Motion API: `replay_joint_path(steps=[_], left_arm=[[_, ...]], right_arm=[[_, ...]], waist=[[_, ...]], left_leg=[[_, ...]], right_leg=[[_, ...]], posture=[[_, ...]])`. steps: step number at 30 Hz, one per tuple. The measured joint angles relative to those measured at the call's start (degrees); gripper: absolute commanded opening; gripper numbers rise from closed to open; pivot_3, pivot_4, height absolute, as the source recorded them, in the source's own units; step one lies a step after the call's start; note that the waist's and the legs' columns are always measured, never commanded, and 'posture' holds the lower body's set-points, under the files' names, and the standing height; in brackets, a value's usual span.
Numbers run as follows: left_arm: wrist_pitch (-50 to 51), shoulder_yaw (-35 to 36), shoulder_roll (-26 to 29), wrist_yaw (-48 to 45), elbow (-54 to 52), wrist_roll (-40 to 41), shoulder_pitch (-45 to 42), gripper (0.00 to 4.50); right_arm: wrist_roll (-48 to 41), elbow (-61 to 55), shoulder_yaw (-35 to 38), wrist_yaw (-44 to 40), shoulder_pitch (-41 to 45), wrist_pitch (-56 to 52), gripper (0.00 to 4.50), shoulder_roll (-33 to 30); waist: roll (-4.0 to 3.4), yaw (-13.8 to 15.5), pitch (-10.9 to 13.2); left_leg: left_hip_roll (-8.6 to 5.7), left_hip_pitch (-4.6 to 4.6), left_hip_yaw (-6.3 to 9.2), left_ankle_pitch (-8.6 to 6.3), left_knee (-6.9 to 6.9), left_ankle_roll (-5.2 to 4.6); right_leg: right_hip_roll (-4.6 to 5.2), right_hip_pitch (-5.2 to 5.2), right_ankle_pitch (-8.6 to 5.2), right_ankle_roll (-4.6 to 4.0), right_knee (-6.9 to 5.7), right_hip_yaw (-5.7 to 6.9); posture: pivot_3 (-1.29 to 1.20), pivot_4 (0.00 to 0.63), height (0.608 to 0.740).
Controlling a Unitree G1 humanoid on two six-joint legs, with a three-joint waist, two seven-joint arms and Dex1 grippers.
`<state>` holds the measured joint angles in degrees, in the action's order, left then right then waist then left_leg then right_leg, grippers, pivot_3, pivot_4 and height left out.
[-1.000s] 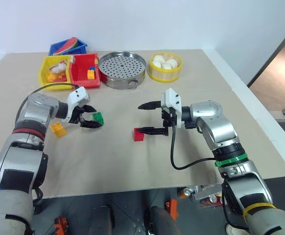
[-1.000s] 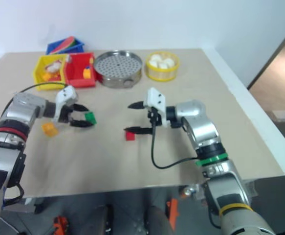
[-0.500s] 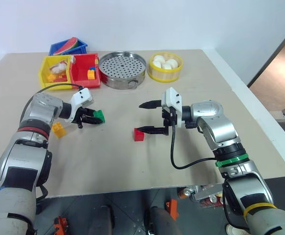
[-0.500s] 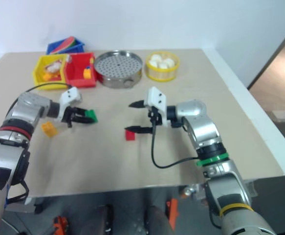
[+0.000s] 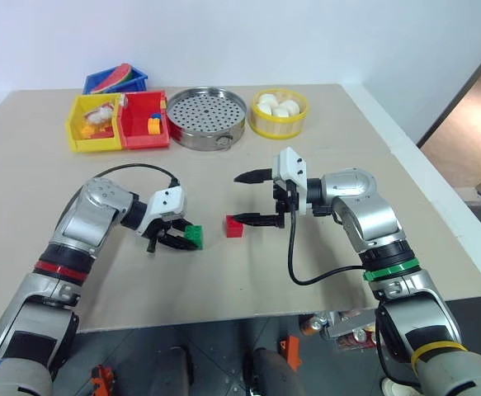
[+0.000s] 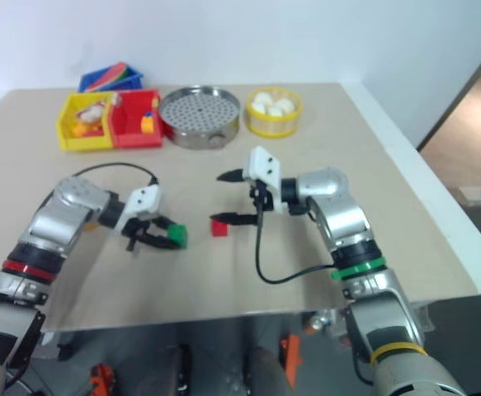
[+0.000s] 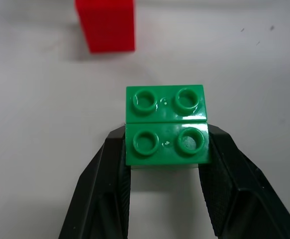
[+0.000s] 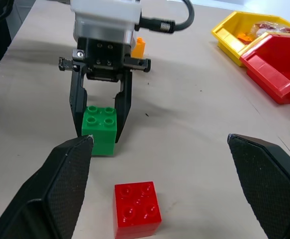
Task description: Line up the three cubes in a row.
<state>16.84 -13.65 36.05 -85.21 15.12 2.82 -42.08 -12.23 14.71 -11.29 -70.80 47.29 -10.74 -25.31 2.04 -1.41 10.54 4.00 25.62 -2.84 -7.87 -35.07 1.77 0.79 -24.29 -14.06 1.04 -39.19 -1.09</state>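
Gripping green cube (image 7: 165, 130), left hand (image 5: 176, 238)

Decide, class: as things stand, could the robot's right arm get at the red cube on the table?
Probably yes. The right gripper hangs open right beside the red cube, one finger almost at it, with bare table between. The left gripper, shut on the green cube, sits clear to the side.

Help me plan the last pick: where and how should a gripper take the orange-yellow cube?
Judging by its pose, grip the orange-yellow cube by two opposite flat side walls, coming down from above. It stands alone on the table, studs up, behind the left gripper, so its sides look free.
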Motion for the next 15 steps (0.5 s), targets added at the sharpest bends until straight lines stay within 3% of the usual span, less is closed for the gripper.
replay_joint_path(steps=[15], left_arm=[[-0.9,-1.0,-0.3,5.9,4.9,-1.1,-1.3,1.33]], right_arm=[[0.1,0.3,0.0,-0.3,0.0,0.8,4.50,0.5]], waist=[[0.00,0.0,0.0]], left_leg=[[0.00,0.03,0.00,-0.03,-0.23,-0.05]], right_leg=[[0.00,0.06,0.07,0.08,0.00,-0.01]], posture=[[0.00,0.150,0.740]])
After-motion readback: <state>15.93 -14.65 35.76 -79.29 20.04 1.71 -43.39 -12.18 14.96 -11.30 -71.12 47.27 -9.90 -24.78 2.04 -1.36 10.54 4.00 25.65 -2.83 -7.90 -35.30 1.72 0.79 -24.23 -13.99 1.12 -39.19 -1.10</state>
